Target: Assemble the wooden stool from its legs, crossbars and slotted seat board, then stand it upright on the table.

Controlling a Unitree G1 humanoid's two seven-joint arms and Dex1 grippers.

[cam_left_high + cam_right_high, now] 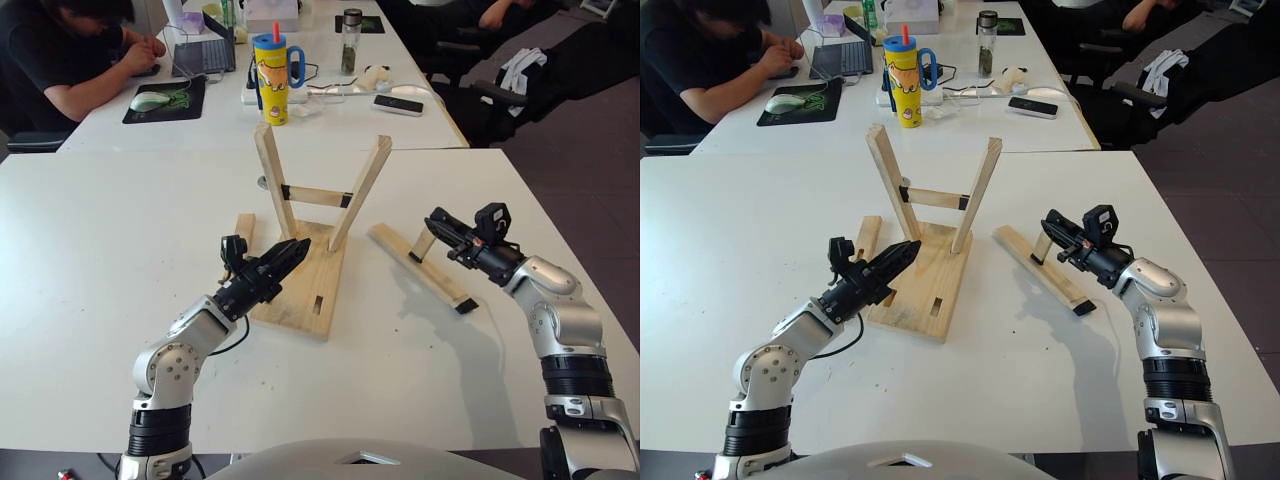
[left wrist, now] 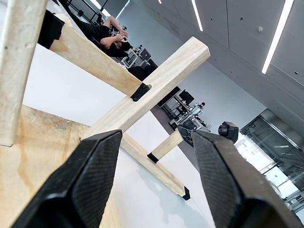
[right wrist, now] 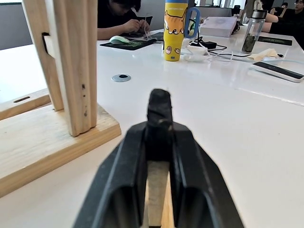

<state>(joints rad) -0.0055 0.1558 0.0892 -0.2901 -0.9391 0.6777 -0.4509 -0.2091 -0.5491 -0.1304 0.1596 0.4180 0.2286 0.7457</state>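
The slotted seat board [image 1: 300, 285] lies flat on the white table. Two legs [image 1: 272, 180] stand up from it, splayed apart and joined by a crossbar [image 1: 316, 197]. My left gripper [image 1: 296, 250] hovers open just over the board's near-left part, beside the left leg; that leg is outside its fingers [image 2: 90, 185]. To the right another leg [image 1: 425, 268] lies flat with a short crossbar [image 1: 424, 245] sticking off it. My right gripper [image 1: 440, 225] is shut on that crossbar's end [image 3: 158, 107]. A further wooden piece [image 1: 244, 232] lies behind the board's left edge.
A yellow cup [image 1: 272, 78], cables and a phone [image 1: 398, 104] sit on the adjoining desk behind. A round grommet hole [image 3: 121, 78] is in the tabletop past the stool. The table's right edge runs close to my right arm.
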